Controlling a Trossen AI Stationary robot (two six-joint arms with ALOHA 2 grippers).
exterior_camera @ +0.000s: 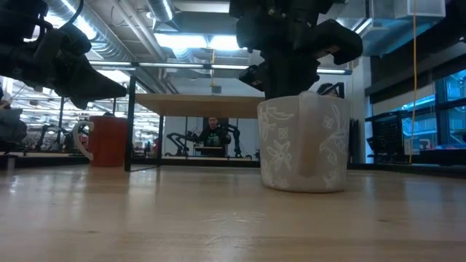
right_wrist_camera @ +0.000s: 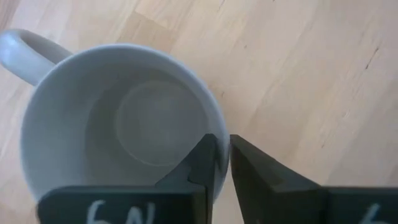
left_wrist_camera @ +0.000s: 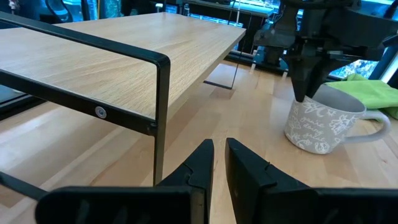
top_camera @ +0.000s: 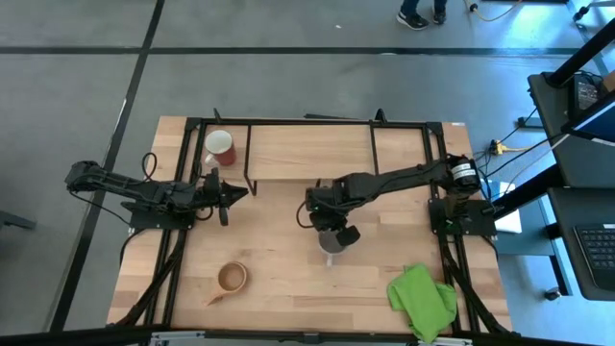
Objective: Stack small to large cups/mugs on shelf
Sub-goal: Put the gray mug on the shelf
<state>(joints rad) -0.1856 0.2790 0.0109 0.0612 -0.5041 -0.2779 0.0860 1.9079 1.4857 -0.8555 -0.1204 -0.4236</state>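
The grey mug point(top_camera: 332, 242) stands upright on its base mid-table, handle point(right_wrist_camera: 25, 53) toward the near edge. My right gripper point(right_wrist_camera: 224, 149) comes down on its far rim, shut on it. The red mug point(top_camera: 219, 147) stands on the table just left of the shelf point(top_camera: 307, 152), a light board on black legs at the far side. The tan wooden cup point(top_camera: 232, 278) sits near the front edge, left of centre. My left gripper point(left_wrist_camera: 219, 149) hovers by the shelf's left legs, shut but for a slit, holding nothing. My right gripper has the grey mug's rim point(right_wrist_camera: 214, 121) on the side opposite the handle, one finger point(right_wrist_camera: 204, 163) inside the cup and the other outside. The fingers come steeply from above, pointing down. The mug stays upright with its base point(exterior_camera: 304, 185) on the tabletop.
A crumpled green cloth point(top_camera: 421, 300) lies at the near right corner. The shelf's black leg point(left_wrist_camera: 160, 112) stands close in front of my left gripper. Bare tabletop lies between the wooden cup and the grey mug.
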